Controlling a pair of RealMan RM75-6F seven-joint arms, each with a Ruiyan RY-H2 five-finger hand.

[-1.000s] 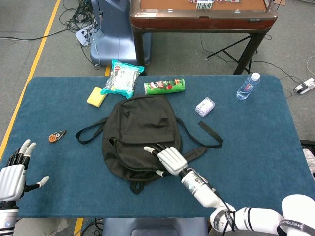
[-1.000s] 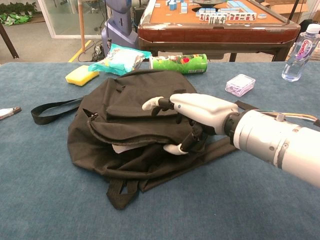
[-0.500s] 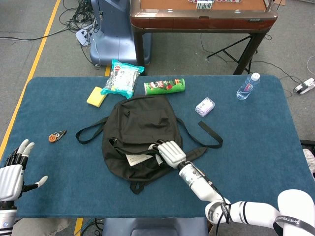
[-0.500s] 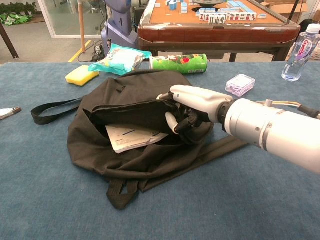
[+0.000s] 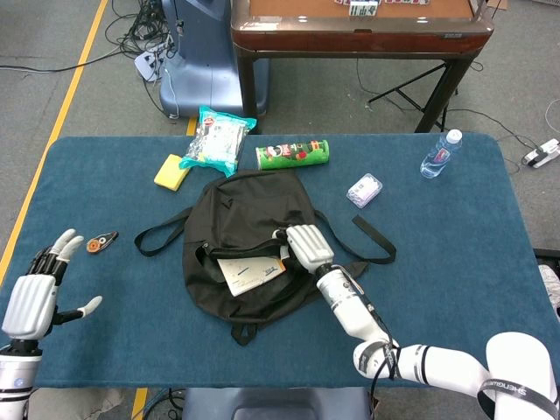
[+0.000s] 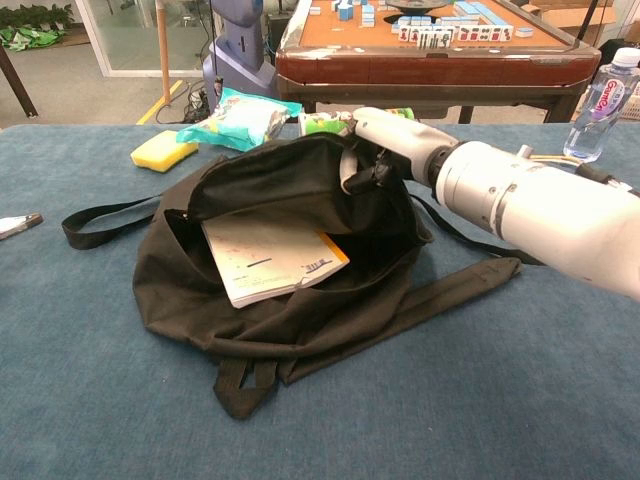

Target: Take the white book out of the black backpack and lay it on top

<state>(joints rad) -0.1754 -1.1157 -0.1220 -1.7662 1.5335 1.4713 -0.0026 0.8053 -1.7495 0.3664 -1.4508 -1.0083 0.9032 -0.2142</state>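
Note:
The black backpack [image 5: 236,219] [image 6: 300,320] lies mid-table with its mouth pulled wide. Inside the opening a white book [image 5: 252,274] [image 6: 272,256] with a barcode shows, lying flat. My right hand [image 5: 306,247] [image 6: 385,150] grips the upper flap of the backpack and holds it lifted, above and right of the book. My left hand [image 5: 37,296] hovers open near the table's front left corner, far from the bag; the chest view does not show it.
A yellow sponge [image 5: 172,171], a snack bag [image 5: 217,138] and a green chip can [image 5: 292,154] lie behind the backpack. A small clear box [image 5: 364,189] and a water bottle [image 5: 440,154] sit to the right. An orange tool [image 5: 101,241] lies left.
My right hand took hold of the flap and lifted it up and back, opening the bag and uncovering the white book. My left hand has risen and moved slightly right.

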